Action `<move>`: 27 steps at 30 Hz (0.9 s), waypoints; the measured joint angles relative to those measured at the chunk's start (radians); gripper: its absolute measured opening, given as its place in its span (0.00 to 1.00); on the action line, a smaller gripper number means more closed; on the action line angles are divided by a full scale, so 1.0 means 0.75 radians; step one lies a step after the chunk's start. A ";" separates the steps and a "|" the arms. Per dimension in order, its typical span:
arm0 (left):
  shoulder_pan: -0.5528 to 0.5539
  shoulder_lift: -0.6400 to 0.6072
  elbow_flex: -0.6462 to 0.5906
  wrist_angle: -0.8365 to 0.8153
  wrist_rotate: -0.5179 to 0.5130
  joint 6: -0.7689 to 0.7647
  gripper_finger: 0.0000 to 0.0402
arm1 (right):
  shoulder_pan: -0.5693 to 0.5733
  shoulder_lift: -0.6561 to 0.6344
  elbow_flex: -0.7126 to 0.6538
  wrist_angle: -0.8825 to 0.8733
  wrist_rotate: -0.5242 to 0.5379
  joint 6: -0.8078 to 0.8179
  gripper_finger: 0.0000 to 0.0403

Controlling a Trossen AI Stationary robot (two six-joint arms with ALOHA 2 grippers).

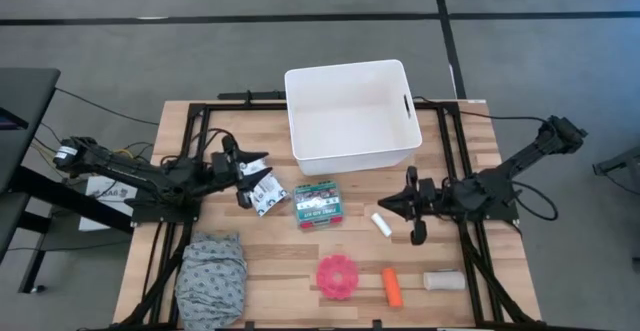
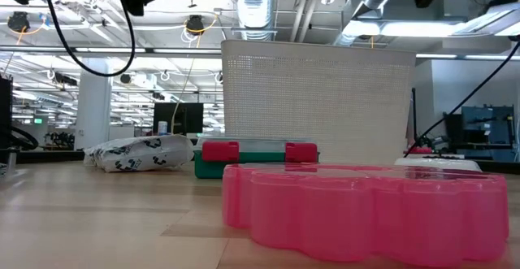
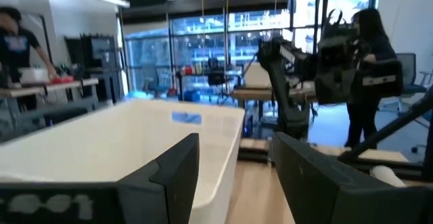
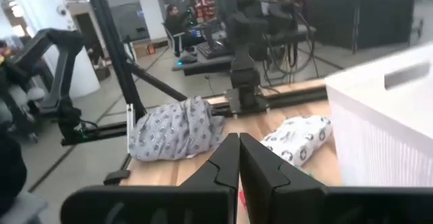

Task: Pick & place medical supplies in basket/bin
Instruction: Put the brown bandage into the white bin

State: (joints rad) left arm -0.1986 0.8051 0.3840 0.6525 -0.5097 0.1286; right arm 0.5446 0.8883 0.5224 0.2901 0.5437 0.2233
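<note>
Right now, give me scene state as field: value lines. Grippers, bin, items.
left gripper: open, over the white packet, holding nothing
right gripper: shut, empty, near the tiny white cylinder
bin: white, at the table's far middle, nothing visible inside
green-and-red box: on table, in front of the bin
pink disc: near front edge
orange tube: beside the disc
beige roll: front right
grey cloth bundle: front left corner
items placed: none

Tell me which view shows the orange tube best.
The high view: the orange tube lies in full sight on the table, between the pink disc and the beige roll. The low view and both wrist views don't show it.
</note>
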 joint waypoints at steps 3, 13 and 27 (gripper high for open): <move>0.000 -0.001 0.000 0.023 0.011 0.057 0.44 | 0.001 0.000 0.000 -0.015 -0.019 0.086 0.01; 0.000 -0.001 0.000 0.108 0.010 0.163 0.44 | -0.062 0.024 -0.001 0.004 -0.026 0.085 0.01; 0.000 -0.001 0.000 0.142 0.010 0.200 0.44 | -0.171 0.047 -0.001 0.073 -0.026 0.156 0.01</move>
State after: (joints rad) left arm -0.1986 0.8043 0.3840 0.7591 -0.5022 0.2783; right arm 0.4161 0.9234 0.5217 0.3450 0.5240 0.3405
